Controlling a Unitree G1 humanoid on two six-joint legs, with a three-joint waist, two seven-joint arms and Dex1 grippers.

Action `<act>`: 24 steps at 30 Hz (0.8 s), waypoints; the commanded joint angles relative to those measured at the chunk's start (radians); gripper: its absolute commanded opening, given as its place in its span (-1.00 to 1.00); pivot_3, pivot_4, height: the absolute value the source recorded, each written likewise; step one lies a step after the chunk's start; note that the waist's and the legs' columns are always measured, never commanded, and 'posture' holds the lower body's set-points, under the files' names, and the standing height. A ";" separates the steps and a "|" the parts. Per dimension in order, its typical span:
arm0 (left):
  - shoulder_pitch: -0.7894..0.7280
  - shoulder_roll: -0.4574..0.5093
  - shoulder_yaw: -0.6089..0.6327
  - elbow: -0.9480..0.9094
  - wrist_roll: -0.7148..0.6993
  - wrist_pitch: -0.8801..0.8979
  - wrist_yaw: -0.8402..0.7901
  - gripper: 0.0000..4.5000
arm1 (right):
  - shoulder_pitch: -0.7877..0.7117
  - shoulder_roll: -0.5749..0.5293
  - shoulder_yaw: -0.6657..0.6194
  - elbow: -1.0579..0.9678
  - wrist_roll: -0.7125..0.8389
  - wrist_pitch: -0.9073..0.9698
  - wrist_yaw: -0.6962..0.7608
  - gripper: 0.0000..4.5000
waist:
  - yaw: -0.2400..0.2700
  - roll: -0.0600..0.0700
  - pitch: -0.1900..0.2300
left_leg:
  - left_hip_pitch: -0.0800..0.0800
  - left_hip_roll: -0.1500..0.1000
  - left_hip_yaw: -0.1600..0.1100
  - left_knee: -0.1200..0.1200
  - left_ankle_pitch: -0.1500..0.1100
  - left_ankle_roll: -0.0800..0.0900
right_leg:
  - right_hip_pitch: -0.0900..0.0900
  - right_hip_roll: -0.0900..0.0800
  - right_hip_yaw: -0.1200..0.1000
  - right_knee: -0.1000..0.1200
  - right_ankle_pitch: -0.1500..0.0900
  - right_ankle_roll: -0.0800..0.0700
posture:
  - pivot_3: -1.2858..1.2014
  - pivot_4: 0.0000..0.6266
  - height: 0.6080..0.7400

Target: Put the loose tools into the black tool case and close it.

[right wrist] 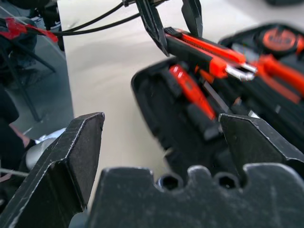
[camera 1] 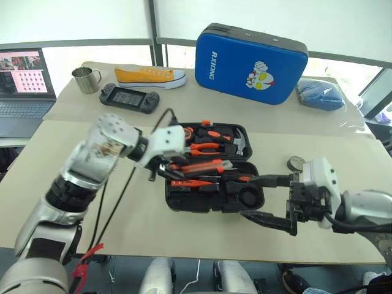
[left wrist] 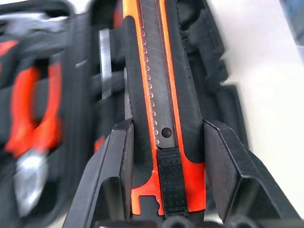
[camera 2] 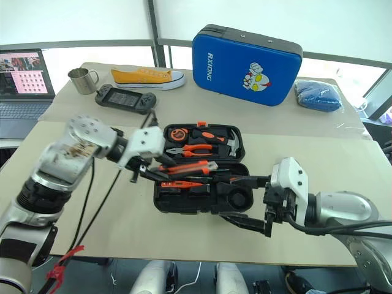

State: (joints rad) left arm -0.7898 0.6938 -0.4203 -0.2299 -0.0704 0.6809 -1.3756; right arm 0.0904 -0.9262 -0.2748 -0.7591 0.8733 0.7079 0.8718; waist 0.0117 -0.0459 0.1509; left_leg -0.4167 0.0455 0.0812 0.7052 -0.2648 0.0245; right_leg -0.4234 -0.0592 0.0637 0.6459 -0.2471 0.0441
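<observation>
Over the open black tool case [camera 1: 211,184] at mid-bench, the left hand [left wrist: 166,142] clamps the utility knife [camera 1: 199,166] (right hand [camera 1: 269,199] gaping, empty); a skewed release could leave it proud, blocking closure.

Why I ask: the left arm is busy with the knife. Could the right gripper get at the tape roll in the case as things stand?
Probably yes. The right gripper is open beside the black tool case, right by the tape roll, with nothing between.
</observation>
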 commanded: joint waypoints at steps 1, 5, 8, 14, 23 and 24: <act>-0.005 -0.025 -0.068 -0.041 0.018 0.030 0.030 -0.27 | 0.007 -0.011 -0.057 -0.041 0.015 -0.017 -0.002 1.00 | -0.004 0.000 0.000 | 0.001 0.000 0.000 0.000 0.000 0.000 | 0.000 0.001 0.001 0.000 0.000 0.000 | 0.03 -0.52 1.00; 0.002 -0.024 -0.151 -0.025 0.062 0.020 0.047 -0.27 | 0.010 -0.005 -0.064 -0.044 0.017 -0.013 -0.017 1.00 | -0.003 0.000 0.000 | 0.002 0.000 0.000 0.000 0.000 0.000 | 0.000 0.001 0.002 0.001 0.000 0.000 | 0.03 -0.52 1.00; -0.001 -0.031 -0.173 -0.034 0.049 0.066 0.044 -0.27 | 0.022 0.005 -0.066 -0.060 0.025 -0.010 -0.037 1.00 | -0.001 0.000 0.000 | 0.002 0.000 0.000 0.000 0.000 0.000 | 0.001 0.001 0.002 0.001 0.000 0.000 | 0.03 -0.52 1.00; -0.006 0.026 -0.248 -0.059 0.081 0.104 -0.002 -0.27 | 0.041 0.003 -0.077 -0.073 0.032 -0.013 -0.054 1.00 | 0.000 0.001 -0.001 | 0.003 0.000 0.000 0.000 0.000 0.000 | 0.002 0.001 0.002 0.000 0.000 0.000 | 0.03 -0.52 1.00; -0.025 -0.003 -0.281 -0.058 0.064 0.223 0.024 -0.27 | 0.023 0.004 -0.076 -0.068 0.037 -0.010 -0.066 1.00 | -0.001 0.002 -0.001 | 0.004 0.000 0.000 0.000 0.000 0.000 | 0.002 0.001 0.002 0.001 0.000 0.000 | 0.03 -0.52 1.00; -0.028 -0.009 -0.281 -0.051 0.064 0.230 0.029 -0.27 | 0.022 0.004 -0.076 -0.069 0.037 -0.011 -0.066 1.00 | 0.000 0.002 -0.001 | 0.004 0.000 0.000 0.000 0.000 0.000 | 0.002 0.001 0.002 0.000 0.000 0.000 | 0.03 -0.52 1.00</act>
State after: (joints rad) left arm -0.8258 0.6943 -0.6558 -0.2949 -0.0062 0.8867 -1.3536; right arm 0.1256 -0.9225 -0.3271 -0.8078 0.8885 0.7080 0.8130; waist 0.0113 -0.0436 0.1495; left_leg -0.4130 0.0454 0.0809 0.7052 -0.2650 0.0248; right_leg -0.4208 -0.0582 0.0660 0.6463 -0.2473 0.0441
